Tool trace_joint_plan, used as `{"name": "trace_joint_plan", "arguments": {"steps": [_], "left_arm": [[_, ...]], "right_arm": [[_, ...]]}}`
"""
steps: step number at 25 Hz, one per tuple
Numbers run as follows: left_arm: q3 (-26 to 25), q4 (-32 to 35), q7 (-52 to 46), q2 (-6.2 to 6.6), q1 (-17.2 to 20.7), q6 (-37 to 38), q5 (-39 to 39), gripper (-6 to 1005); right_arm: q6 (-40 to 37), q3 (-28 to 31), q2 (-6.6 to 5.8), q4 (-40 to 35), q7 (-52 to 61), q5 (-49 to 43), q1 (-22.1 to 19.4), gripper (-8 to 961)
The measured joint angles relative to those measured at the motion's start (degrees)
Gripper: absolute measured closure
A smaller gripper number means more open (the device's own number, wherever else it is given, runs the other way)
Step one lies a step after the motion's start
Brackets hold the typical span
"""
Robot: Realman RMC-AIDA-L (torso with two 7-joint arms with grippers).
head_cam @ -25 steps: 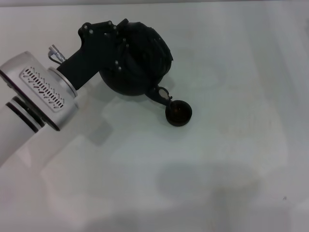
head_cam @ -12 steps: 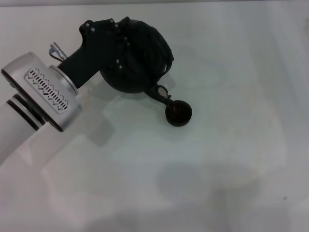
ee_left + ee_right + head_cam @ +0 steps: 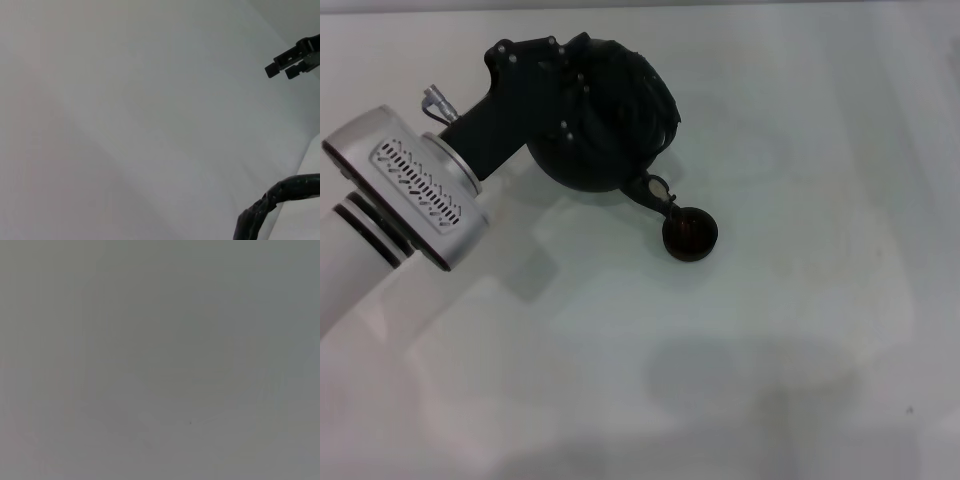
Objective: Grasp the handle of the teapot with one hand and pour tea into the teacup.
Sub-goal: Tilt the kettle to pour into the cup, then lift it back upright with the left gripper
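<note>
The dark round teapot (image 3: pixel 610 130) hangs tilted at the back left of the white table, held up by my left gripper (image 3: pixel 570 95), which is shut on its wrapped handle (image 3: pixel 280 195). Its short spout (image 3: pixel 655 190) points down toward the tiny black teacup (image 3: pixel 690 232), ending just beside the cup's rim. The cup stands upright with a dark inside. The gripper's black body hides the lid and most of the handle in the head view. My right gripper (image 3: pixel 281 70) shows far off in the left wrist view only.
The white table (image 3: pixel 770 350) stretches to the front and right of the cup. My left arm's silver forearm (image 3: pixel 400 190) lies over the left side. The right wrist view shows only plain grey.
The teapot and my left gripper have barely moved, with the spout staying over the near side of the teacup. The cup has not moved.
</note>
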Motion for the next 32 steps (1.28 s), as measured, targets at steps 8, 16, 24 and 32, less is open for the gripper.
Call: {"name": "trace_joint_plan", "arguments": {"steps": [8,16,24,32], "left_arm": [[0.0,-0.2,0.0,0.0,0.1,-0.1,-0.3,892],[-0.1,-0.2,-0.5,-0.01,0.5,-0.1,-0.5,893],[-0.2,-1.0,-1.0,-0.09,0.9,-0.2,-0.7,893],[-0.2,-1.1,-5.8,-0.09,1.2,-0.1,-0.7,892]], "right_arm": [[0.0,-0.2,0.0,-0.1,0.0,0.0,0.1,98],[0.1,-0.2,-0.07,-0.1,0.0,-0.2,0.2,98],[0.1,-0.2,-0.09,0.2,0.0,-0.4,0.1,98],[-0.1,-0.3,-0.09,0.3,0.0,-0.4,-0.5,98]]}}
